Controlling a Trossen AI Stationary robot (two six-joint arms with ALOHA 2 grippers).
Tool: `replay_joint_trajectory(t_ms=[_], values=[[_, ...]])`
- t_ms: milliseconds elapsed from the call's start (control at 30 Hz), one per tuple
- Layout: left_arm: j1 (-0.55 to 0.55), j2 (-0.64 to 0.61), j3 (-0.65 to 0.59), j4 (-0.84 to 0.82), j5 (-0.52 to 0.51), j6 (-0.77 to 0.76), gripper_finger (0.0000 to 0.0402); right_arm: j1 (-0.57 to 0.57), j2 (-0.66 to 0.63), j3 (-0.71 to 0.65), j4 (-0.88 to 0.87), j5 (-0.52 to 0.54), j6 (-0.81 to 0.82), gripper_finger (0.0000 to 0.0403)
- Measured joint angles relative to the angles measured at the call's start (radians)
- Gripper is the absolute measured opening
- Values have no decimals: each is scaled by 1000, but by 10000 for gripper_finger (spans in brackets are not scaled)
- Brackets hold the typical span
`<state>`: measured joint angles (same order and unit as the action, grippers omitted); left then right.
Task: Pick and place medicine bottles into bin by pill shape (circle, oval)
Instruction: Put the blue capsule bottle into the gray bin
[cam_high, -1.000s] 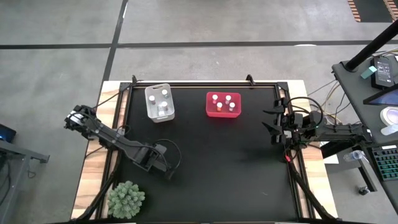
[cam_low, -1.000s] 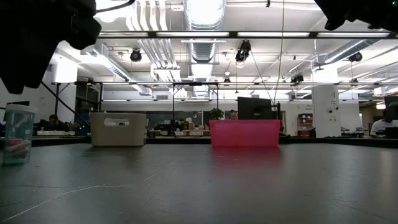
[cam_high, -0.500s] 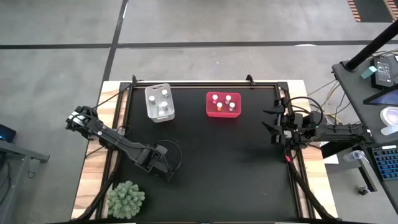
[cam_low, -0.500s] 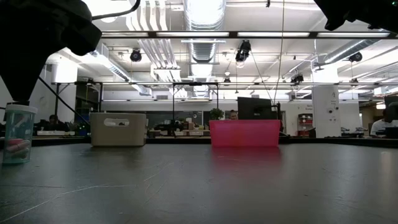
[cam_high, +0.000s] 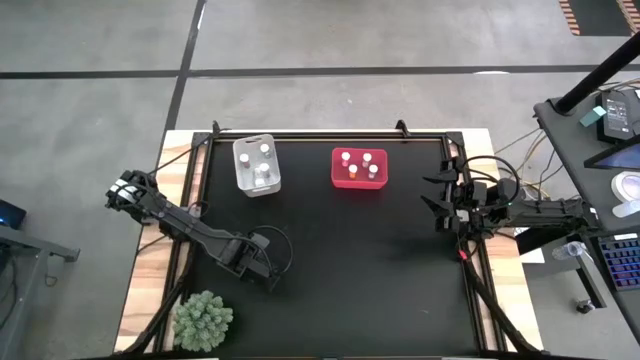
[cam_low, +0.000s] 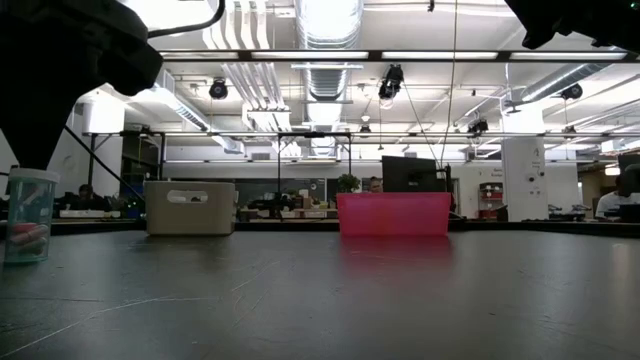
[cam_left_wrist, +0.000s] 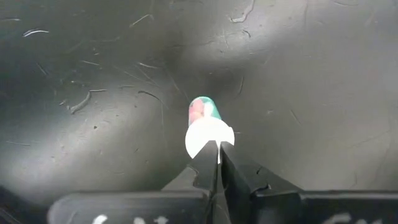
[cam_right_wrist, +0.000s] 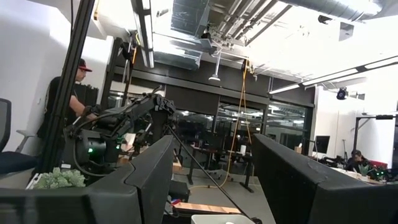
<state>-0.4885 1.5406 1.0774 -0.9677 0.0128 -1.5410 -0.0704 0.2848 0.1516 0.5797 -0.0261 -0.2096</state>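
Observation:
One medicine bottle (cam_low: 28, 215) stands upright on the black mat near the table's left front. It has a clear greenish body with red pills and a white cap (cam_left_wrist: 200, 134). My left gripper (cam_left_wrist: 217, 148) is shut, pointing down, with its tips at the cap's top. In the high view the gripper (cam_high: 272, 282) hides the bottle. The clear bin (cam_high: 257, 165) and the red bin (cam_high: 359, 168) sit at the far side, each with white-capped bottles inside. My right gripper (cam_high: 432, 192) waits open at the right edge. My left gripper comes from above, pointing down, and its shut fingertips (cam_left_wrist: 210, 155) meet over the near rim of the bottle's white cap (cam_left_wrist: 198, 138). I cannot tell whether they touch the cap or have any of it between them. The bottle stands upright on the mat.
A green spiky plant (cam_high: 204, 320) sits at the near left corner, on the mat. The mat's raised black frame (cam_high: 470, 270) runs around the work area. Wide bare mat lies between the bins and the near edge.
My left gripper has come down a little toward the bottle's cap; its tip now reaches the cap's top in the low view. The bottle has stayed upright in place.

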Motion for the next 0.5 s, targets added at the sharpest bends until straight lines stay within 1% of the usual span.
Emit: replay_joint_trajectory(t_ms=[400,500], values=[[0,0,-7,5,-3,0,1,0,0,0,0,0,0,210],[0,-2,-19,30,-4,-1,1,0,0,0,0,0,0,210]])
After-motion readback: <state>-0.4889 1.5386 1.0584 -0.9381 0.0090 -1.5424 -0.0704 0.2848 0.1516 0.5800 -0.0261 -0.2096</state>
